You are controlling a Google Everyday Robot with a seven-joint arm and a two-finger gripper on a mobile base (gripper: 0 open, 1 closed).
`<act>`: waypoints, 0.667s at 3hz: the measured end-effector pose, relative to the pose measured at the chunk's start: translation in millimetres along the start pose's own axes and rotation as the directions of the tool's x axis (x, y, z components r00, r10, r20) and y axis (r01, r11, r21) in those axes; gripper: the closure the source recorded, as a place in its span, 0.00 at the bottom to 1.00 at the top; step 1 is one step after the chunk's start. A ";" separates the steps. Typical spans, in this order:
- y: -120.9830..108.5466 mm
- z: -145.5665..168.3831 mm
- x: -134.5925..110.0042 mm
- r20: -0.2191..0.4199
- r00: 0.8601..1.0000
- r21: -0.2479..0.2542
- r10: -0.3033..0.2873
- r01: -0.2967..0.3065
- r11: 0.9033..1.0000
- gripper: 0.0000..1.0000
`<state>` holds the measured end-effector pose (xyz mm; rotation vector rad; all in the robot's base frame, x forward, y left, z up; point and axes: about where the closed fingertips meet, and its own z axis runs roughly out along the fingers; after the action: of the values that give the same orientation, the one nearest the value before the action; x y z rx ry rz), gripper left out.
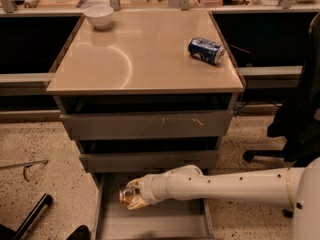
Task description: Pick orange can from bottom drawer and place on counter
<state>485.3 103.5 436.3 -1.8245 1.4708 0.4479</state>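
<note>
— Location of the orange can [126,195]?
— Over the left part of the open bottom drawer [150,225], at the tip of the gripper [132,199]. The arm [225,186] reaches in from the right, low across the drawer.
— Jaws?
— Clamped on the can, with pale fingers [140,203] wrapping its right side.
— Which way does it point?
— Hard to tell. Only a roundish, stubby shape shows to the left of the fingers, so I cannot tell its long axis, or which end is the top.
— Its look?
— Shiny, orange-gold with silvery glints, and the surface is uneven rather than smooth.
— And the counter [145,59]?
— Glossy beige, above the cabinet's upper drawers. A blue and white can [206,50] lies on its side near the right edge, and a white bowl [98,16] sits at the back left corner. Both are well apart from the gripper.
</note>
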 end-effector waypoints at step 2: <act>-22.6 -40.7 -55.1 -0.059 0.994 0.056 -0.093 0.097 0.994 1.00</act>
<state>483.9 113.4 507.7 -1.8648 1.4128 0.3052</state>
